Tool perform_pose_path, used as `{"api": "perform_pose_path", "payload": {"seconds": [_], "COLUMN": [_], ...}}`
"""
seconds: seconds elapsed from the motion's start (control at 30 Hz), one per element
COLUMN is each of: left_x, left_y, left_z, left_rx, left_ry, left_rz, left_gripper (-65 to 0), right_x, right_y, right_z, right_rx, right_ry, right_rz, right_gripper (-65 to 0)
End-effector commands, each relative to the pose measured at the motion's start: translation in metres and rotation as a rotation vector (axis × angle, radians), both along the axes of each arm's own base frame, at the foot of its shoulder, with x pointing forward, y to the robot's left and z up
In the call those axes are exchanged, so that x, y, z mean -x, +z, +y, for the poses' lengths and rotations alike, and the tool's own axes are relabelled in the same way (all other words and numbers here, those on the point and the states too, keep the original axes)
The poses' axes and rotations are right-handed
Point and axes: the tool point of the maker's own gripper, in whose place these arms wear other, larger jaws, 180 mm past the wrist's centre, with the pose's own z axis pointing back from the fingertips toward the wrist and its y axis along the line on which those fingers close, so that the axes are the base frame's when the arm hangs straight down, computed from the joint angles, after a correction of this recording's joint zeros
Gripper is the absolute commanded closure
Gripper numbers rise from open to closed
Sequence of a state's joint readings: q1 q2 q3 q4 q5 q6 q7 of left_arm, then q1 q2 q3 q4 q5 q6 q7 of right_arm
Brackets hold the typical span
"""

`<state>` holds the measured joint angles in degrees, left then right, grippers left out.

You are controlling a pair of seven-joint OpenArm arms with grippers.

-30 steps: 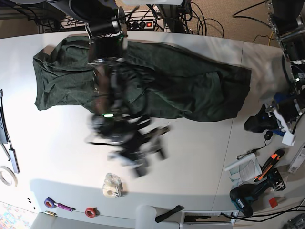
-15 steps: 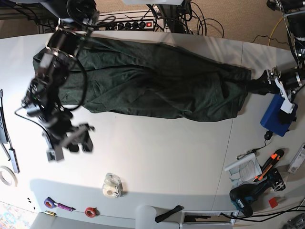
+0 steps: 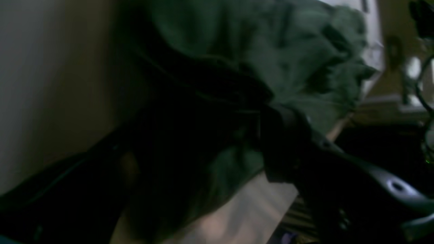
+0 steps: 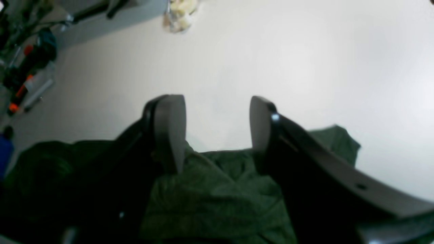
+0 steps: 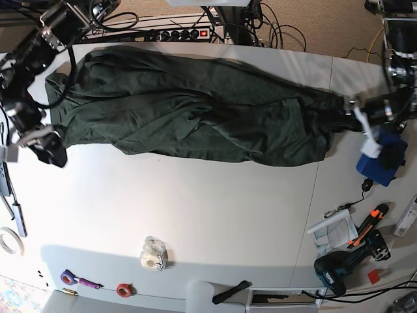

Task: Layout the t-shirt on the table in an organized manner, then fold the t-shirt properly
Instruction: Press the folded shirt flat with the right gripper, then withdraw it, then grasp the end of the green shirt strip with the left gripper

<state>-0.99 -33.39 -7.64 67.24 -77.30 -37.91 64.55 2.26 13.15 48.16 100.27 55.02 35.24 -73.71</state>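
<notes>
Gaping empty, right fingers (image 4: 169, 132) now hanging at the shirt (image 5: 195, 111)'s left end, having swung there from the table (image 5: 215, 215) middle. Standing wide at the shirt's opposite end, left gripper (image 5: 357, 116) fingers reaching its edge, grasp unclear. Lying long and rumpled across the table's far half, shirt awaiting spreading.

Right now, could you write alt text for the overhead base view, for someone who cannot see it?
A large dark green knit t-shirt lies rumpled and stretched sideways across the far half of a white smooth table. One robot arm's fingers are at each end of it, and small tools lie scattered along the near edge.
</notes>
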Motion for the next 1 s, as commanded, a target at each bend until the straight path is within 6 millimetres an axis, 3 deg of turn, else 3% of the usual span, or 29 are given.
{"api": "perform_pose_path", "payload": {"seconds": [0.0,0.1,0.27,0.47,0.63,0.8,0.97], "left_x": [0.012,0.005,-0.006,0.004,0.008,-0.008,-0.015], "left_y": [-0.014,-0.011,0.000,0.017,0.017,0.023,0.007], "left_z": [0.000,-0.013,-0.018,-0.022,-0.017,-0.022,-0.017], "left_rx": [-0.074,-0.054,-0.032,0.041,0.024,0.066,-0.017], "left_ry": [-0.061,-0.082,-0.095,-0.181,-0.207,-0.124,-0.076], "left_rz": [0.063,0.047,0.022,0.015,0.033,-0.011,0.002], "left_gripper": [-42.5,-42.5,-42.5,-42.5,-42.5,-42.5,-42.5], "right_x": [-0.002,0.005,0.007,0.007,0.007,0.007,0.007], "right_y": [0.019,0.015,0.011,0.011,0.011,0.011,0.011], "right_z": [-0.005,-0.009,-0.007,-0.007,-0.007,-0.007,-0.007], "right_rx": [0.014,0.015,0.024,0.023,0.021,0.021,0.021], "right_ry": [-0.002,-0.015,-0.002,-0.002,0.000,0.000,0.000], "right_rz": [-0.065,-0.054,-0.039,-0.039,-0.041,-0.039,-0.040], "right_gripper": [-29.7,-29.7,-29.7,-29.7,-29.7,-29.7,-29.7]}}
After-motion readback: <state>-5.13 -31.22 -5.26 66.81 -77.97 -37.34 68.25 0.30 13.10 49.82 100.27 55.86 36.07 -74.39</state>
